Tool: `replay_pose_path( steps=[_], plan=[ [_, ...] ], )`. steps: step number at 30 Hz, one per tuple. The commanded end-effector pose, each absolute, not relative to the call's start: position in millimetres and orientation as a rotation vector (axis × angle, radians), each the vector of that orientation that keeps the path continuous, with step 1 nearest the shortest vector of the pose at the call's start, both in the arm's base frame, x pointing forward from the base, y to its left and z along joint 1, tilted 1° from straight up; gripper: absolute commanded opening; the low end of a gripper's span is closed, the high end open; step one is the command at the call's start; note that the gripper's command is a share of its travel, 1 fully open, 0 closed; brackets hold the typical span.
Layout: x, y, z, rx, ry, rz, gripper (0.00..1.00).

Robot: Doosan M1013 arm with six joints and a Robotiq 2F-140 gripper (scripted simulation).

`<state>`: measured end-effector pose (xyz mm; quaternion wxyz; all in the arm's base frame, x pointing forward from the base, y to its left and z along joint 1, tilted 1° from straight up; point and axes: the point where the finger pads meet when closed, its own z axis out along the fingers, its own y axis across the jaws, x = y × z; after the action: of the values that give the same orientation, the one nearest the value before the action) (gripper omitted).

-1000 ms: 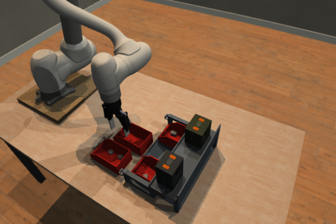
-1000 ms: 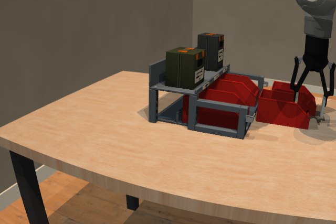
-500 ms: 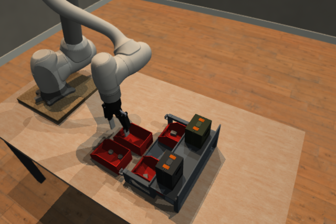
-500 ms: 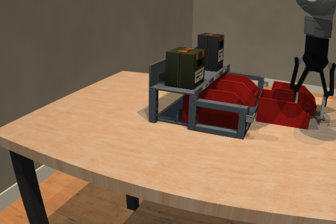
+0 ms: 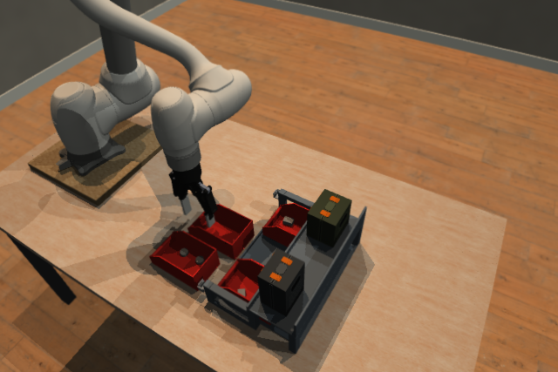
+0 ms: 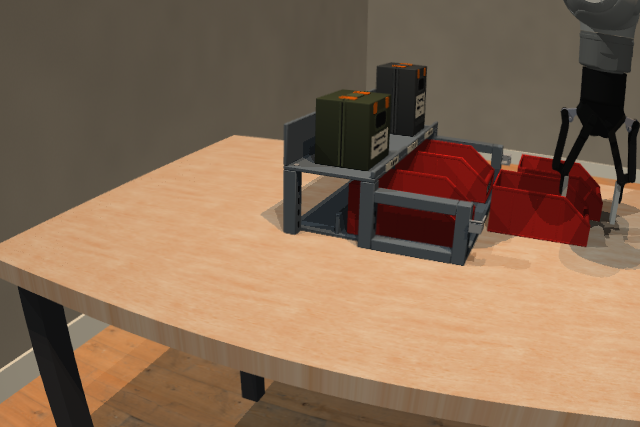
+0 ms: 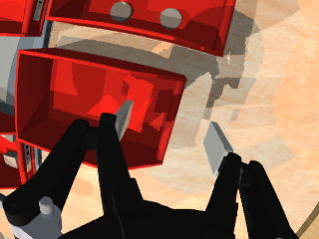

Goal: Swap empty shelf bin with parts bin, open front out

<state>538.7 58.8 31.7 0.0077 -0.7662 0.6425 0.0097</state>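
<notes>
Pale wooden table [image 5: 405, 241] [image 6: 258, 277] bearing: one grey shelf [image 5: 329, 280] [image 6: 366, 215]; one empty red bin [image 5: 238, 241] [image 6: 537, 215] [image 7: 65, 90], upright before its gap, with the open gripper [image 5: 198, 218] [image 6: 589, 202] [image 7: 169, 122] astride its low front wall; one red bin of parts [image 5: 180, 271] [image 6: 593, 189] [image 7: 199, 37], upright just beside.

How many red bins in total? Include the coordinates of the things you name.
4. Two on the table [image 5: 428, 268] [image 6: 206, 282] [image 7: 294, 100]: an empty bin [image 5: 240, 229] [image 6: 537, 213] [image 7: 75, 95] and a bin with parts [image 5: 180, 264] [image 6: 584, 182] [image 7: 146, 30]. Two on the shelf [image 5: 334, 275] [image 6: 366, 215] [image 7: 7, 70], one at each end. None looks fully hidden, though the board covers their backs.
</notes>
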Motion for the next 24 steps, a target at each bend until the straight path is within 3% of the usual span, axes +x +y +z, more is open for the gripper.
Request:
replay_pose_path(
  steps=[1,24],
  plan=[
    [539,59,32,-2.395,2.009,0.030,0.62],
    [539,58,51,-2.395,2.009,0.030,0.62]
  ],
)
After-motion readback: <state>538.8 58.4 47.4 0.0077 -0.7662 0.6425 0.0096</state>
